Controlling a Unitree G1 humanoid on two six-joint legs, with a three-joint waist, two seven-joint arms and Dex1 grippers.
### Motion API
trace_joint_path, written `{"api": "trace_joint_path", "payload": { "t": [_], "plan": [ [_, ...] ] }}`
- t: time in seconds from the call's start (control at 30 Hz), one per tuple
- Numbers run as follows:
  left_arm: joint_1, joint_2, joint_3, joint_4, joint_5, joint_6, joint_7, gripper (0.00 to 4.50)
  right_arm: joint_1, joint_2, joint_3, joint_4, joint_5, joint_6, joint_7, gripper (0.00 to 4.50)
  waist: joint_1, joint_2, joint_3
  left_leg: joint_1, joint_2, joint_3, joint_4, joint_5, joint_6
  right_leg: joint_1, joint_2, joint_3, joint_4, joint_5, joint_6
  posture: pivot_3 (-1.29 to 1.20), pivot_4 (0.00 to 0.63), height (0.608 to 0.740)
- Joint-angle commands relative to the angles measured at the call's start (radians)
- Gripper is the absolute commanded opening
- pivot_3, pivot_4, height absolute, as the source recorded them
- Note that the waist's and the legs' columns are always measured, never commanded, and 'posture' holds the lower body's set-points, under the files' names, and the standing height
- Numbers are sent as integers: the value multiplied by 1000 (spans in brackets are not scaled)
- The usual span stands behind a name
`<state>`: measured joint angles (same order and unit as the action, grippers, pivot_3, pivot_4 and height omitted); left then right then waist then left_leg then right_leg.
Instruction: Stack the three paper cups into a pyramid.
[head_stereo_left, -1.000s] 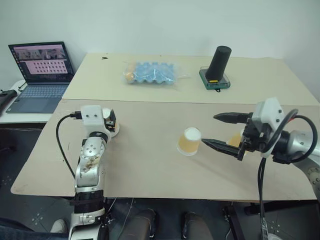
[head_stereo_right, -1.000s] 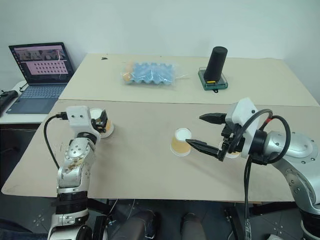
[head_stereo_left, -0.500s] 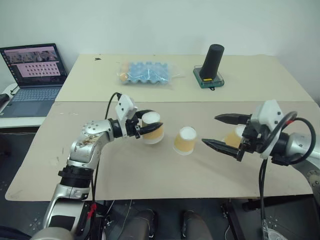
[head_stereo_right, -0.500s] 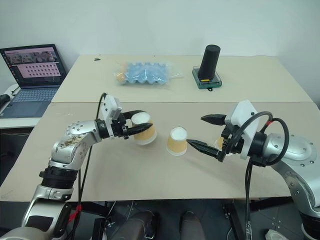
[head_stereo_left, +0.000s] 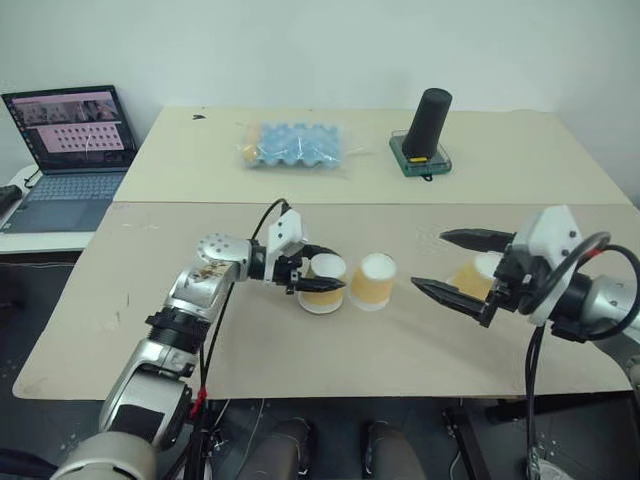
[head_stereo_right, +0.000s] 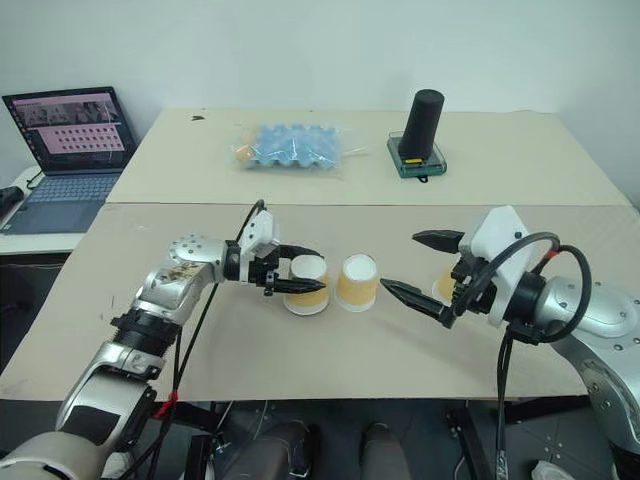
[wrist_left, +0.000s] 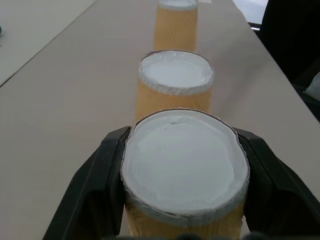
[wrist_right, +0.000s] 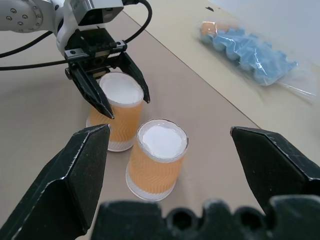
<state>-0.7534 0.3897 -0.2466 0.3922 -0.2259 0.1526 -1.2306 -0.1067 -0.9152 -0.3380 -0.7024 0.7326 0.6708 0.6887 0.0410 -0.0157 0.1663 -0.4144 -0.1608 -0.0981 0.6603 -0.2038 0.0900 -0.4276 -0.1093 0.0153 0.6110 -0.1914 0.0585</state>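
The left gripper (head_stereo_left: 322, 279) was closed on an upturned cup (head_stereo_left: 324, 281), set just beside the middle cup (head_stereo_left: 372, 280) on the table (head_stereo_left: 300, 345); the third cup (head_stereo_left: 478, 274) sat behind the right gripper (head_stereo_left: 462, 266), whose jaws gaped empty. These cups were probably light and thin-walled (easily crushed), so a gentle side grip near the stiffer base seemed wisest

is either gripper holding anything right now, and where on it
The left gripper holds one upside-down paper cup by its orange sides, just below the white base. The right gripper is open and holds nothing.
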Motion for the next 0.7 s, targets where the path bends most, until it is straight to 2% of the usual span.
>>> {"api": "trace_joint_path", "payload": {
  "t": [0.03, 0.53, 0.6, 0.63, 0.7],
  "plan": [
    [-35, -25, -22, 76, 60, -93, 10, 2469, 3, 3, -50, -37, 21, 2, -18, 4500, 0, 0, 0, 0, 0, 0, 0, 0, 0, 0, 0, 0, 0, 0, 0, 0, 150, 740],
    [-33, -69, -26, 148, 83, -148, 9, 2469, 8, -7, -63, -44, 29, 5, -24, 4500, 8, 0, 0, 6, -1, -1, 0, 0, 1, 4, -1, -1, -1, 0, 1, 0, 150, 740],
    [-33, -71, -22, 149, 81, -142, 13, 3473, 5, -7, -61, -41, 29, 4, -23, 4500, 8, 0, 0, 6, -1, -1, 0, 0, 1, 4, -1, -1, 0, 0, 1, 0, 150, 740],
    [-33, -71, -22, 149, 83, -143, 14, 3675, 4, -7, -60, -40, 29, 3, -22, 4500, 8, 0, 0, 6, -1, -1, 0, 0, 1, 4, -1, -1, 0, 0, 1, 0, 150, 740],
    [-33, -73, -20, 151, 90, -142, 14, 4439, 3, -7, -59, -39, 29, 3, -20, 4500, 3, 0, 0, 4, -1, 0, 0, 0, 1, 3, -1, -1, 0, 0, 1, 0, 150, 740]
  ]
}}
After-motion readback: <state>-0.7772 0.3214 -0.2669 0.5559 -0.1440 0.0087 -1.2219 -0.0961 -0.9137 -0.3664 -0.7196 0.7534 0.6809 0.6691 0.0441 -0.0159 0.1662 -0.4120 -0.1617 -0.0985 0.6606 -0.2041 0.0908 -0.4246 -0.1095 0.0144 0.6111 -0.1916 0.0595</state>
